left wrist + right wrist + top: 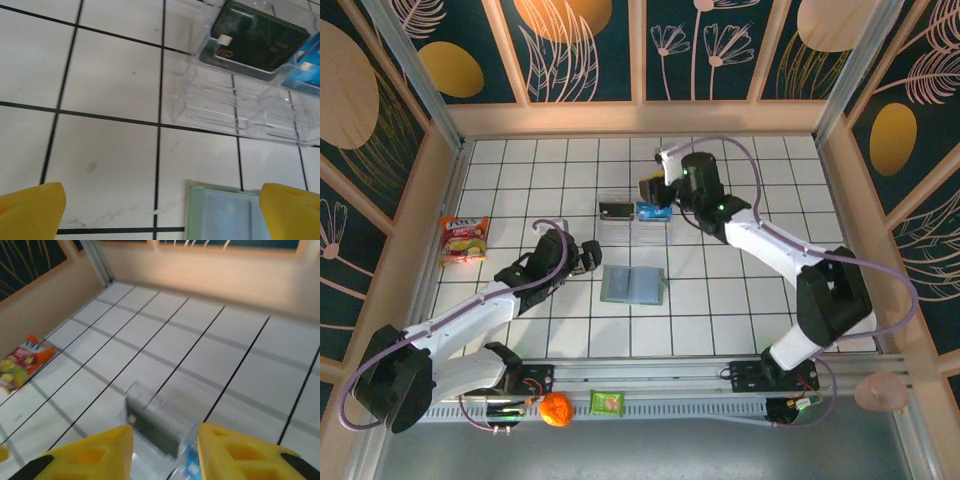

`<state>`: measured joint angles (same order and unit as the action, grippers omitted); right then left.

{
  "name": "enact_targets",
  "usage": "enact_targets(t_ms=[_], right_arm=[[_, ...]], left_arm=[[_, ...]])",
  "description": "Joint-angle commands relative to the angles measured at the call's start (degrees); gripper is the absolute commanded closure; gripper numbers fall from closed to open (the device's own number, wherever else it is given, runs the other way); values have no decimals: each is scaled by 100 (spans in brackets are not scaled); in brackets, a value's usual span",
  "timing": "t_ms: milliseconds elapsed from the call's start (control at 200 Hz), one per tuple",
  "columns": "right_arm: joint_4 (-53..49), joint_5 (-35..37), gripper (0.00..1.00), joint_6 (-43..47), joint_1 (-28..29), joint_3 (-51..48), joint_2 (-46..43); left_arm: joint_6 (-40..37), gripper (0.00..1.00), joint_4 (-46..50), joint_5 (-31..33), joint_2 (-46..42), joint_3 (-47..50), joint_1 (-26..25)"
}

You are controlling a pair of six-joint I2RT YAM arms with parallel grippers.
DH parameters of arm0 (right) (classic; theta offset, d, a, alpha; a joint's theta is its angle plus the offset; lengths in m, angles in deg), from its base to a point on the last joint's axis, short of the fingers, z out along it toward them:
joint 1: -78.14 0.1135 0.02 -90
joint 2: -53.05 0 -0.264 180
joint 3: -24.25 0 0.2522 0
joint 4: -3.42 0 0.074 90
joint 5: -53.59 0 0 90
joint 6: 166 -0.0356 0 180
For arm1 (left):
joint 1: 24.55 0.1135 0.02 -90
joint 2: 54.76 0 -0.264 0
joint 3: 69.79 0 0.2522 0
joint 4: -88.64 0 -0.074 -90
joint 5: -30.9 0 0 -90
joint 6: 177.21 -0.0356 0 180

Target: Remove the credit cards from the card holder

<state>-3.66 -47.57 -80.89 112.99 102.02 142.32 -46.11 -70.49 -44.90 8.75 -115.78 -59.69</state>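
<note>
The card holder [632, 284] lies open on the tiled table, bluish-grey inside with a grey-green edge [225, 215]. Behind it stands a clear plastic tray [662, 232] holding two credit cards: a dark one [616, 211] on the left and a bright blue one [652, 211] on the right. My left gripper [588, 255] hovers just left of the holder, open and empty, its yellow fingertips [32, 210] wide apart. My right gripper [650, 190] hangs over the tray's far side, jaws apart with nothing between them. Below it, blurred, are the dark card [155, 427] and blue card [192, 465].
A snack packet [464, 240] lies at the left of the table. An orange ball [556, 409] and a green packet [607, 402] sit on the front rail. Beige walls enclose the table on three sides.
</note>
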Motion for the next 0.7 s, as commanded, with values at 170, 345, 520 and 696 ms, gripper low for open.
enact_targets(t_ms=[170, 345, 520, 696], right_arm=[[-1429, 1090, 61, -1309, 1728, -823, -128], [-1825, 1614, 61, -1428, 2577, -492, 665], [-1932, 1825, 61, -1511, 2776, -247, 1252], [-2097, 2110, 60, -1376, 2902, 130, 1621]], left_arm=[[150, 1, -120, 457, -349, 469, 39], [196, 1, -219, 359, -809, 844, 37], [157, 1, -161, 218, -1294, 1032, 33], [162, 1, -79, 128, -1565, 1161, 34]])
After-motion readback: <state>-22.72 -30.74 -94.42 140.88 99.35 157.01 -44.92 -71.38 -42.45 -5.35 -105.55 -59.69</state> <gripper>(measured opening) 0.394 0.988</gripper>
